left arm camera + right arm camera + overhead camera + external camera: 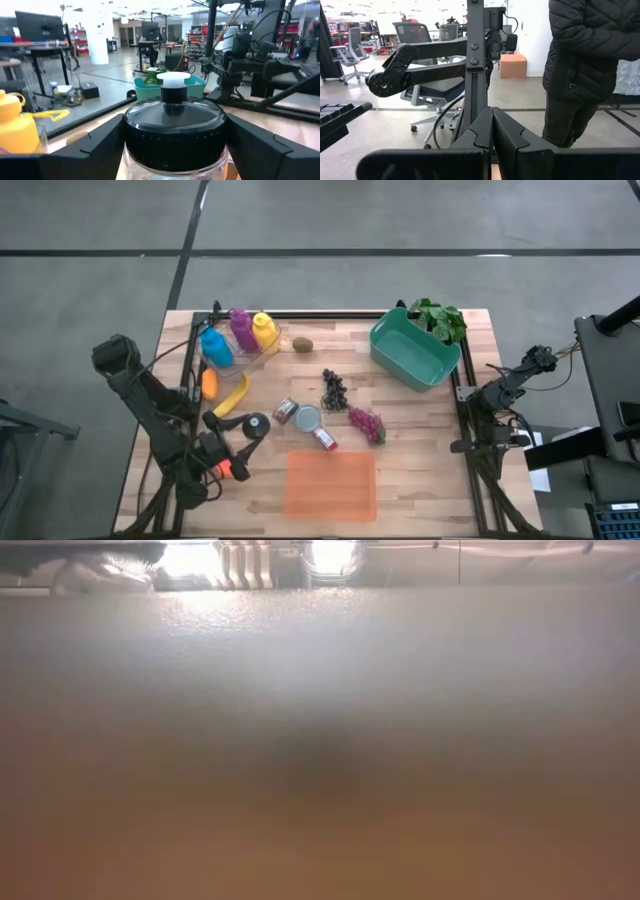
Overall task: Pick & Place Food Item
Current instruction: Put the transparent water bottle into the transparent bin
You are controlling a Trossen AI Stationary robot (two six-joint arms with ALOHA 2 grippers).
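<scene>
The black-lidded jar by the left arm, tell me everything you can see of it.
The jar has a clear body and a ribbed black screw lid, apparently plastic. It stands upright on the wooden table, near the banana. The left pincer brackets it, one finger on each side of the lid; whether they press it is unclear.

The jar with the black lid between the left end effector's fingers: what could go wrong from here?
1. The jar is clear and smooth and is bracketed at its lid, so it might slip between the fingers of the left end effector.
2. The banana, the small can and the glass jar lying on its side are close by; a swing toward the orange mat could knock them.
</scene>
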